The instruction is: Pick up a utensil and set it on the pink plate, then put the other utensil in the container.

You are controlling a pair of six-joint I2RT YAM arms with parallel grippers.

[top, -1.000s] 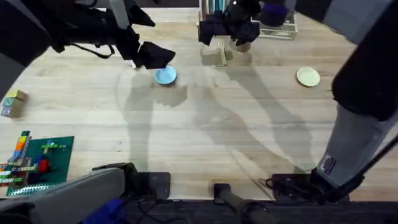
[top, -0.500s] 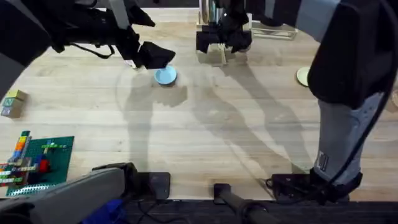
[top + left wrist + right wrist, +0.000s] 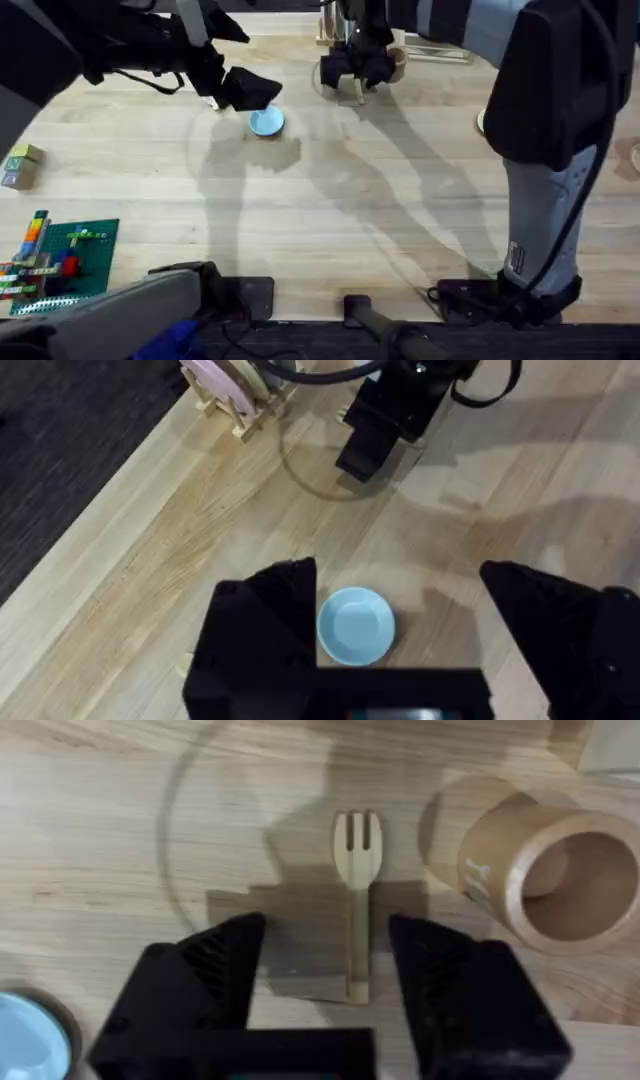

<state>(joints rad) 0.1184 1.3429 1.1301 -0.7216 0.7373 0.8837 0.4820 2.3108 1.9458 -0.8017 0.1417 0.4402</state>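
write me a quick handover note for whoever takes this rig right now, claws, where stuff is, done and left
Right claw: open, hovering over the wooden fork, which lies flat on the table between its fingers, not yet gripped.
Left claw: open and holding nothing, above the light blue plate.
Container: upright and looks empty, right beside the fork.
Pink plate: standing on edge in a wooden rack at the far side of the table.
I cannot tell where the tine-less utensil is, so the plate step is unconfirmed.
Left: grasp the fork and drop it in the container.
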